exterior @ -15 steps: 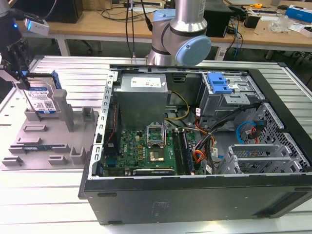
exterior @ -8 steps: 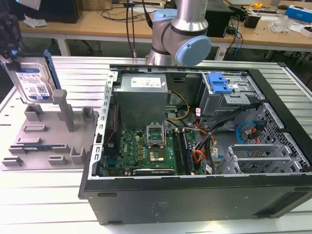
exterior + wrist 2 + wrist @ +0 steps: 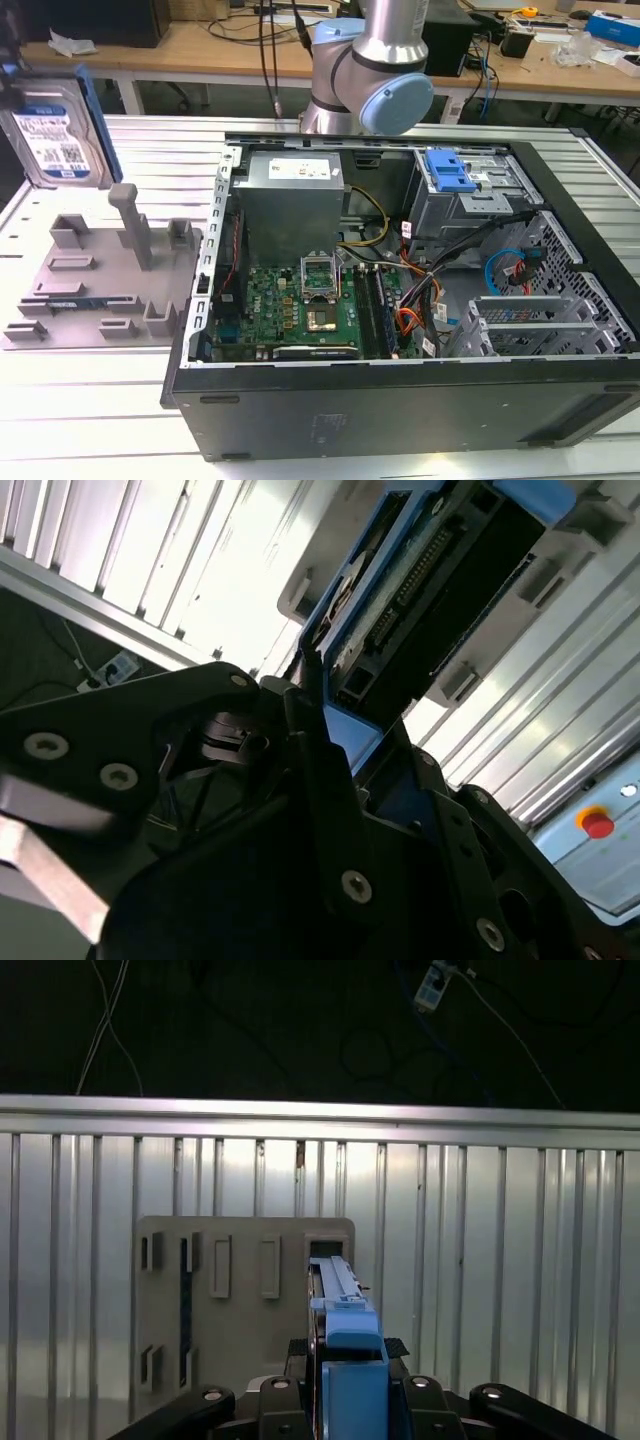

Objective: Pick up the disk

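The disk (image 3: 55,135) hangs on its edge above the grey tray (image 3: 90,290) at the exterior view's far left, the fingers (image 3: 345,1400) seemingly pinching its blue side rails; it looks hard, heavy and easily hurt.

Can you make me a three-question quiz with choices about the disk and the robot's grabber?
1. Where is the disk?
A inside the computer
B up above the tray
C on the floor

2. What colour are its side rails?
A red
B blue
C yellow

3. What is the gripper doing?
A clamping the disk
B hanging open and empty
C holding a cable

Answers:
1 B, it is in the air over the tray in the exterior view.
2 B, a blue strip runs along its edge.
3 A, it squeezes the disk's sides in both wrist views.
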You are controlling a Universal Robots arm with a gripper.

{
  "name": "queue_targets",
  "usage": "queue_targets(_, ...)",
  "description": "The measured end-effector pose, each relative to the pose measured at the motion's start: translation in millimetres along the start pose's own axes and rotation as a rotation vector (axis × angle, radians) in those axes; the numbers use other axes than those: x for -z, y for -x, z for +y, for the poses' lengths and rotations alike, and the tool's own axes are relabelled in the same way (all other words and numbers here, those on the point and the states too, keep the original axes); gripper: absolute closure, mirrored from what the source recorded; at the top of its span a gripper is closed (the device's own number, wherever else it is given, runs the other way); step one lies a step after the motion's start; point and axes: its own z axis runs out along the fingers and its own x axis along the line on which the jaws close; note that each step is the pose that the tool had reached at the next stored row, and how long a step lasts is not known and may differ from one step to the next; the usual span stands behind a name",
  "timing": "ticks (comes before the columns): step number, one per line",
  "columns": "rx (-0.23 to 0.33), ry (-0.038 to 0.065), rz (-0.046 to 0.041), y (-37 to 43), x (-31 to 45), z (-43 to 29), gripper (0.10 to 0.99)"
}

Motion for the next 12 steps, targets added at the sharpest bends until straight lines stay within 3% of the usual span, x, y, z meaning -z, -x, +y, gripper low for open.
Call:
queue_targets(3,0.0,0.0,0.0,-0.2,15.7,0.1,0.718)
queue_targets(6,0.0,0.0,0.0,-0.8,43.6,0.4,0.718)
queue_targets(12,0.0,0.0,0.0,-1.5,73.4,0.7,0.718)
